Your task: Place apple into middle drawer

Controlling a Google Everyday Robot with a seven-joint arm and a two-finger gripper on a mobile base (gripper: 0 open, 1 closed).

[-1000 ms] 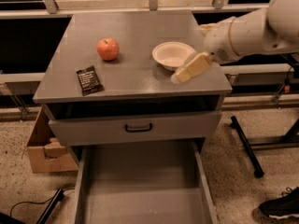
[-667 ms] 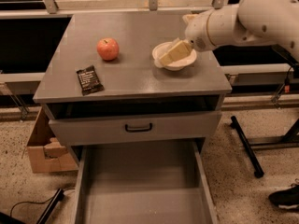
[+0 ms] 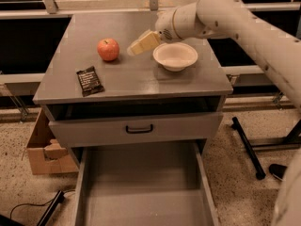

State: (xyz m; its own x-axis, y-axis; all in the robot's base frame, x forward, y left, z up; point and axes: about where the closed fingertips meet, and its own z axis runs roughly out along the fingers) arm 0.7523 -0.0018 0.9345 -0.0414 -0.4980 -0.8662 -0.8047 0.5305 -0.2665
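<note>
The white arm (image 3: 263, 36) stretches from the right edge of the view up and to the left, its thick forearm ending in a rounded wrist (image 3: 176, 25) (ringed by a thin yellowish band) near the upper middle. From that wrist the tan gripper (image 3: 142, 43) juts out to the left and slightly downward, lying at a shallow tilt rather than pointing straight down. Another pale stretch of the robot's body (image 3: 287, 201) shows along the lower right edge.

gripper (image 3: 133, 48) between apple (image 3: 108, 49) and bowl (image 3: 175, 56), middle drawer (image 3: 143, 192) below
</note>
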